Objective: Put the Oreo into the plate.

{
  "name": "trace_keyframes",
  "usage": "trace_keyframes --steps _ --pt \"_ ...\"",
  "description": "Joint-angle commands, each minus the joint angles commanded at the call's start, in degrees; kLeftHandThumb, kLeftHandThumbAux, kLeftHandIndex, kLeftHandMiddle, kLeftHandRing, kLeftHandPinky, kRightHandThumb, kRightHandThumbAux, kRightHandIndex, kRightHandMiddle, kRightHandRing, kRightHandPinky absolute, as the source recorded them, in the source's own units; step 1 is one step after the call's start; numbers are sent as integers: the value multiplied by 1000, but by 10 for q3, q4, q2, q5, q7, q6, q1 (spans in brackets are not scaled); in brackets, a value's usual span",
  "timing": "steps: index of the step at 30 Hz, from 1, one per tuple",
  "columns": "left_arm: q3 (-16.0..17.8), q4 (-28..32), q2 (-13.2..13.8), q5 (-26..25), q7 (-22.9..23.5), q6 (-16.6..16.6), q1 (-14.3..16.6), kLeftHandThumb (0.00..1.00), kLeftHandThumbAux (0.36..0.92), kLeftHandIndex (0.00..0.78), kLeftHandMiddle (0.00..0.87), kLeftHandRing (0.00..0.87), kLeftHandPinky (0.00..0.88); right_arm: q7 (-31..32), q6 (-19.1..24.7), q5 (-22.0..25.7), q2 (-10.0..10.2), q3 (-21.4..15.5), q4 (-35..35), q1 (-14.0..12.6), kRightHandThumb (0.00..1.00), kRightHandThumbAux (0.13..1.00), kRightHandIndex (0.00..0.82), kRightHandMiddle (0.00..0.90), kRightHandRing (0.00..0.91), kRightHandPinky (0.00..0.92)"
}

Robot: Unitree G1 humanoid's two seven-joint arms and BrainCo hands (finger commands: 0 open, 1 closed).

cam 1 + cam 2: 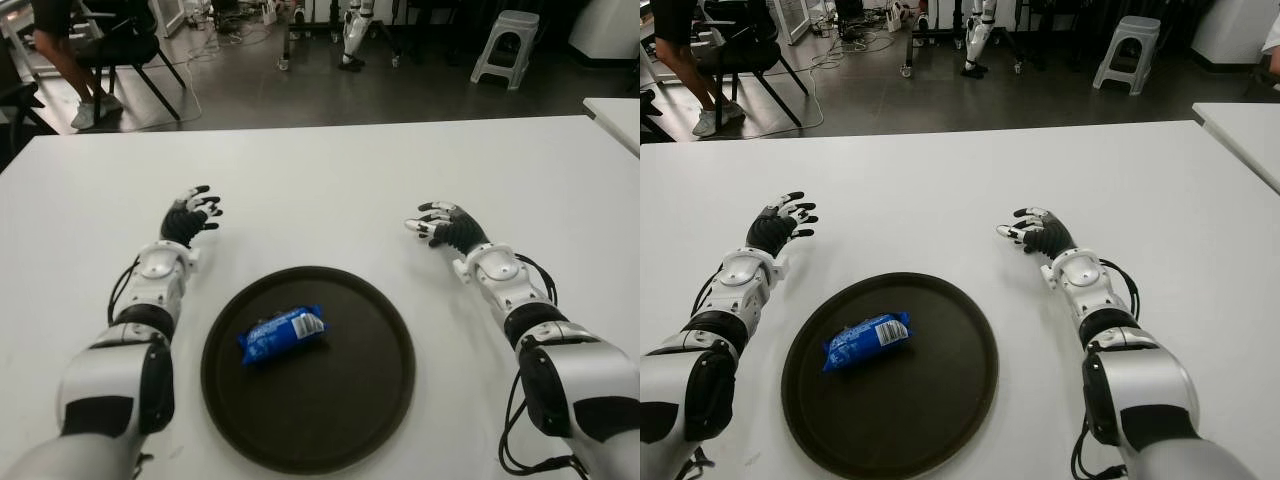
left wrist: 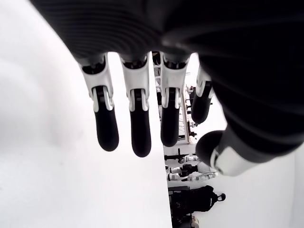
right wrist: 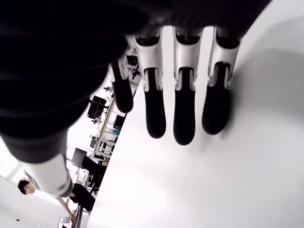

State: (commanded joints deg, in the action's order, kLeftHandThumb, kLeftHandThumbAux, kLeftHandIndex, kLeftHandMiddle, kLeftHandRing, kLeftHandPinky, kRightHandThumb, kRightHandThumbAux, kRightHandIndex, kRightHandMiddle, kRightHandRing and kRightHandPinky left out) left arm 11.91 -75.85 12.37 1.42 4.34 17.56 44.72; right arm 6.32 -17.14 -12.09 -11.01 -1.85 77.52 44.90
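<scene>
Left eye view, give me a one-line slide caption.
Blue Oreo pack lies in the dark plate; left hand and right hand open on either side.

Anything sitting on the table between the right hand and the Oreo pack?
Only bare white table and the dark plate's own surface. The Oreo already lies in the plate; the right hand shows open, beyond its far right rim, per both eye views.

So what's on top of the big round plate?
A blue Oreo packet lies on the dark plate, left of its middle. Nothing else is on it. Both hands are off it, empty. The patch under the packet is hidden.
</scene>
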Motion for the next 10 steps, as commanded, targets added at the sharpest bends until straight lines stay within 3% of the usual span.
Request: trace_keyframes --steps 10 --pt "2 0 1 -2 1 -7 2 111 643 175 254 284 338 -2 2 0 1 -2 0 1 159 621 243 369 394 409"
